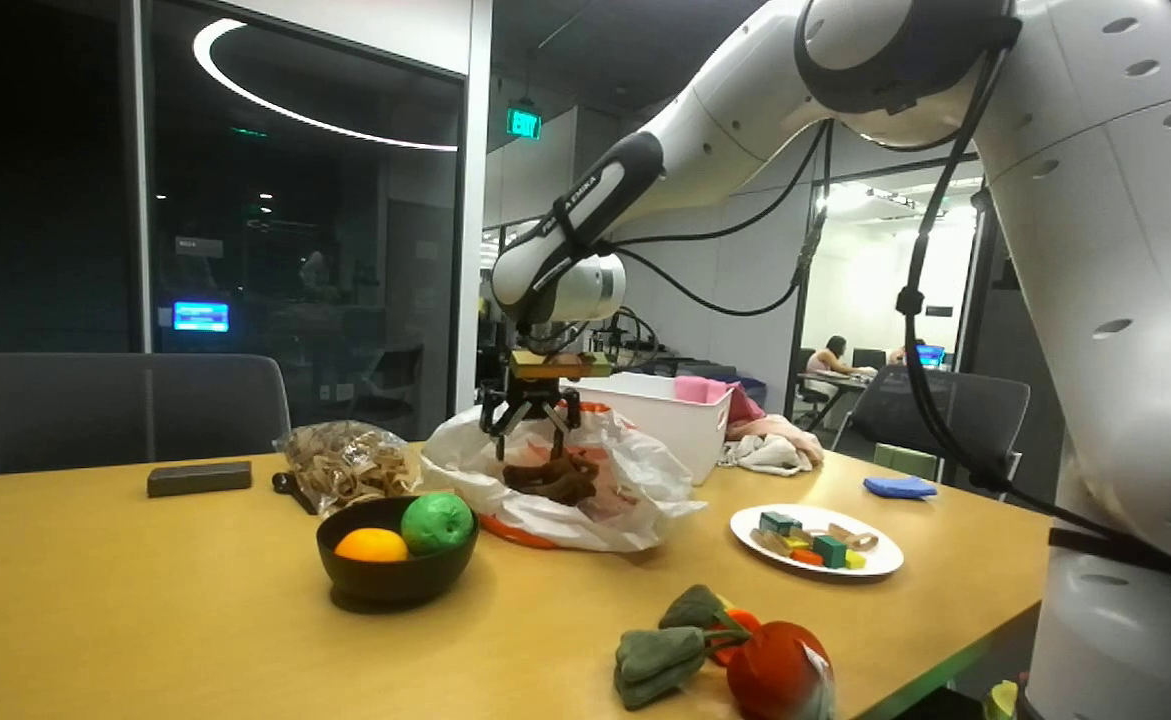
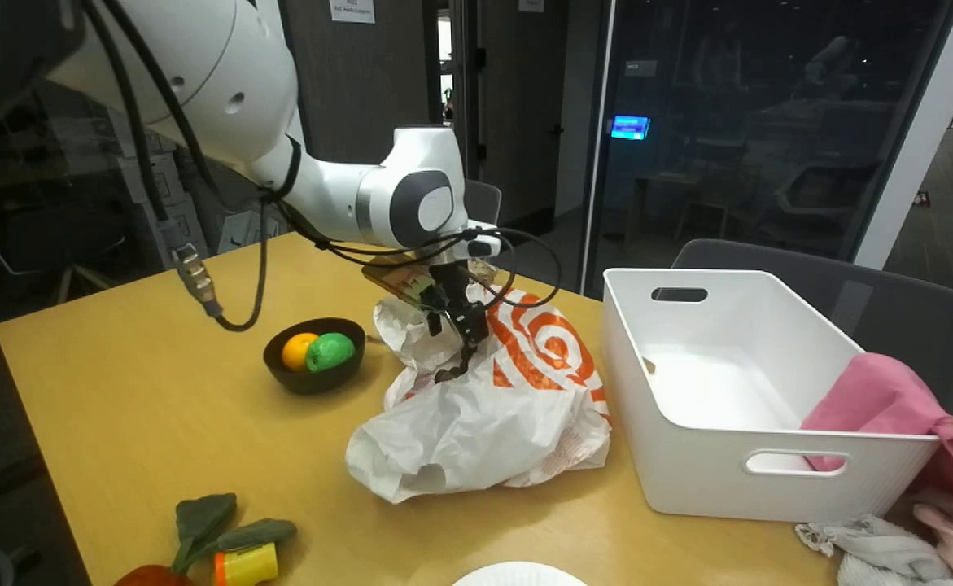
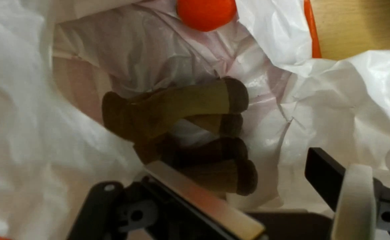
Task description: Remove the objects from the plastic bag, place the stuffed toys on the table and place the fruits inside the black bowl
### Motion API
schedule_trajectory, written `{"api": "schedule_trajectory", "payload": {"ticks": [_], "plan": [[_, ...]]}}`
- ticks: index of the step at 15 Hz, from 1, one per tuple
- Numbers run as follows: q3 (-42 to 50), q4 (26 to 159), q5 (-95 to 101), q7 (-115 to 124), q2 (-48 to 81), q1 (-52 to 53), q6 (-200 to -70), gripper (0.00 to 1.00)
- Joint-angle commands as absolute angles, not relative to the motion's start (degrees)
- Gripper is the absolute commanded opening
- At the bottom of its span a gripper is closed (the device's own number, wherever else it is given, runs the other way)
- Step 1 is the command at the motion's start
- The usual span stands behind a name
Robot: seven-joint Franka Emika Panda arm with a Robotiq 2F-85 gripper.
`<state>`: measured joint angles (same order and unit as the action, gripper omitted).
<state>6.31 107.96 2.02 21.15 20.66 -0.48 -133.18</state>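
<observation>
The white plastic bag (image 1: 645, 490) lies open on the table; it also shows in an exterior view (image 2: 484, 439). A brown and tan stuffed toy (image 1: 560, 480) with several dark-tipped legs lies inside it, also in the wrist view (image 3: 195, 101). My gripper (image 1: 529, 453) is open and empty, pointing down into the bag's mouth over the toy. In the wrist view my gripper (image 3: 233, 163) has its left finger overlapping the toy's lower leg; contact cannot be told. The black bowl (image 1: 400, 580) holds an orange (image 1: 371, 545) and a green fruit (image 1: 437, 523). A red, green-leaved stuffed toy (image 1: 777, 668) lies on the table.
A white bin (image 2: 712, 472) with pink cloth stands beside the bag. A white plate (image 1: 880, 560) holds small blocks. A yellow cup (image 2: 248, 565) lies beside the red toy. A clear bag of brown pieces (image 1: 350, 465) and a dark box (image 1: 199, 479) are behind the bowl.
</observation>
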Motion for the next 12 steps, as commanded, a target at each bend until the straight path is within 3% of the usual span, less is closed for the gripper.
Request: {"api": "schedule_trajectory", "payload": {"ticks": [1,10,11,12], "plan": [[8.38,104.48,4.43,25.71,24.69,0.41,-133.91,1.00],[12.07,104.01,15.34,28.45,28.89,1.99,-135.45,1.00],[11.39,104.06,14.06,27.52,29.05,1.47,-135.29,0.80],[11.14,104.08,13.53,27.24,29.26,1.34,-135.38,0.73]]}}
